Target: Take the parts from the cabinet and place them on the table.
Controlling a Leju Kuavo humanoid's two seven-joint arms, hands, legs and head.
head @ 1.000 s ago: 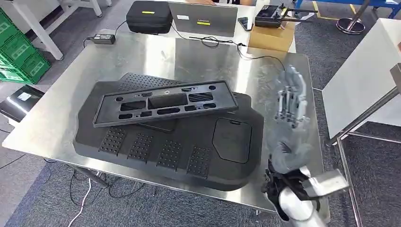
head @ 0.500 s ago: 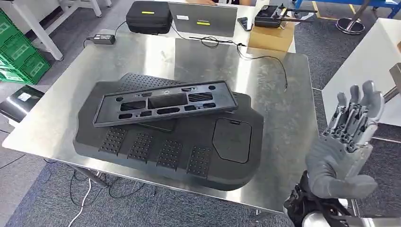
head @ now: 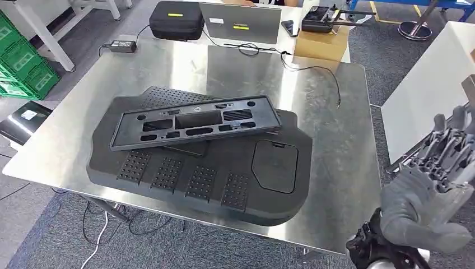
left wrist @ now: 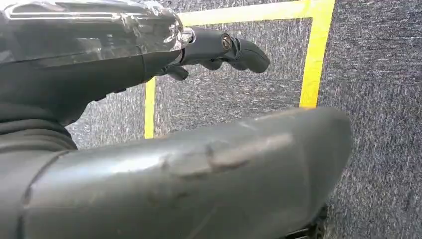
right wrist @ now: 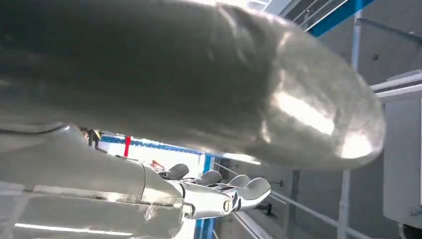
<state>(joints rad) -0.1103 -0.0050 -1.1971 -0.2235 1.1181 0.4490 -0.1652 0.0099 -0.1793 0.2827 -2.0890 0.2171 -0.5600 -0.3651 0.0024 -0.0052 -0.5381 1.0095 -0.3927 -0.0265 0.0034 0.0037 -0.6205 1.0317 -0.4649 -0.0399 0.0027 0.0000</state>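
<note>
1. Parts first: two of them are already lying on the steel table [head: 336, 145]. A big dark panel [head: 224, 179] with perforated patches lies flat across the near half, and a long slotted frame [head: 196, 124] rests on top of it, tilted a bit so one end sits higher toward the far right.

2. Right hand [head: 434, 196] is off the table's near right corner, out over the floor and well apart from both parts. Fingers are spread and pointing up and away, nothing in the palm, so it's let go and empty. Right wrist view agrees: fingertips [right wrist: 249, 191] stretched out with nothing between them.

3. Left hand [left wrist: 219, 50] shows in its own wrist view, hanging over grey carpet with yellow floor tape [left wrist: 313, 55]. Fingers look loosely curled and I don't see anything in them, and though that angle is rough, it's relaxed and open, not clenched.

4. Which step? My read is we're between trips: a drop-off looks done and the arm is clear of the table. No cabinet in sight from the head view, only a white unit [head: 425, 84] off to the right that I can't identify.

5. Next move, I'd guess: turn or walk to the cabinet, get the empty hand lined up on another part, and when bringing it back pick a bare bit of steel, since the far half has room while the near half is stacked.

6. Also back there: a laptop [head: 241, 22], a black case [head: 176, 19] and a cardboard box [head: 322, 43] along the far edge.
</note>
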